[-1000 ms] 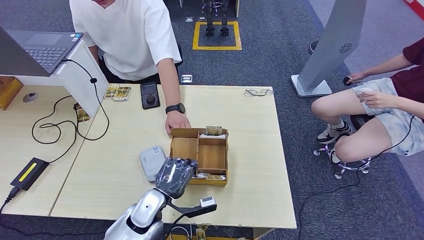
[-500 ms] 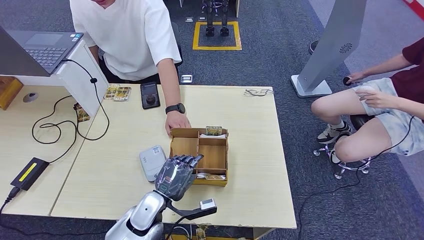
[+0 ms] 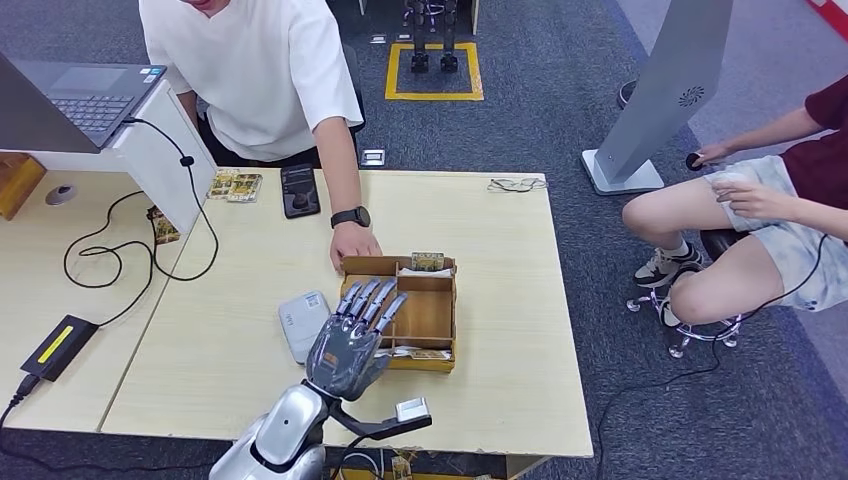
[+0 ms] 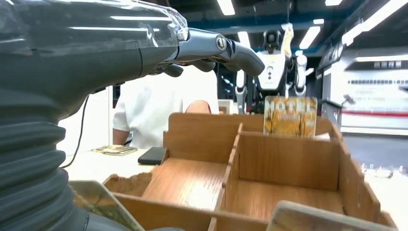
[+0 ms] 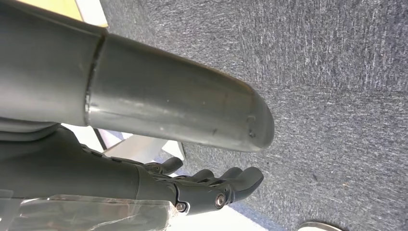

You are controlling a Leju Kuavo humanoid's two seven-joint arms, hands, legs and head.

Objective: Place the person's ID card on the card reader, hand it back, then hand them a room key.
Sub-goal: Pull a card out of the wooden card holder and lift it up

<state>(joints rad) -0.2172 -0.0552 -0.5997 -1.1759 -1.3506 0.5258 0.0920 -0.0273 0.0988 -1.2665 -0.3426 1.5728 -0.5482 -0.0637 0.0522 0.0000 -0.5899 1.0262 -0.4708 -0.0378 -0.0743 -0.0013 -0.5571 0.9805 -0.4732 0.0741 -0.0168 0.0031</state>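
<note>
**Left hand spread flat over the wooden organizer, holding nothing**

Left hand (image 3: 352, 340) is up over the near-left corner of the wooden card organizer (image 3: 424, 313), fingers (image 3: 372, 298) stretched out straight and fanned apart, pointing toward about 1 o'clock. Nothing's in it. From the left wrist view the hand (image 4: 207, 48) hangs above the box's open compartments, fingers extended, not touching the wood.

Right hand (image 5: 211, 190) shows in the right wrist view, hanging over grey carpet with its fingers loosely apart and empty.

The organizer (image 4: 288, 163) sits mid-table. A yellowish card (image 3: 428, 261) stands upright at its far edge, and the same card (image 4: 290, 116) is clear in the left wrist view, propped against the back wall. Another card (image 3: 430, 354) lies at the near edge of the box, at roughly 3 o'clock from the hand.

The grey card reader (image 3: 303, 325) lies on the table just beside the organizer, at 9 o'clock from the hand. No card is on it.

The person in the white t-shirt (image 3: 262, 70) sits at the far side of the table, and their hand (image 3: 354, 243) with a black watch rests on the tabletop right at the organizer's far-left corner, at 12 o'clock from the robot's hand. More cards (image 3: 235, 185) and a black device (image 3: 299, 190) lie farther back near the laptop (image 3: 70, 95).
</note>
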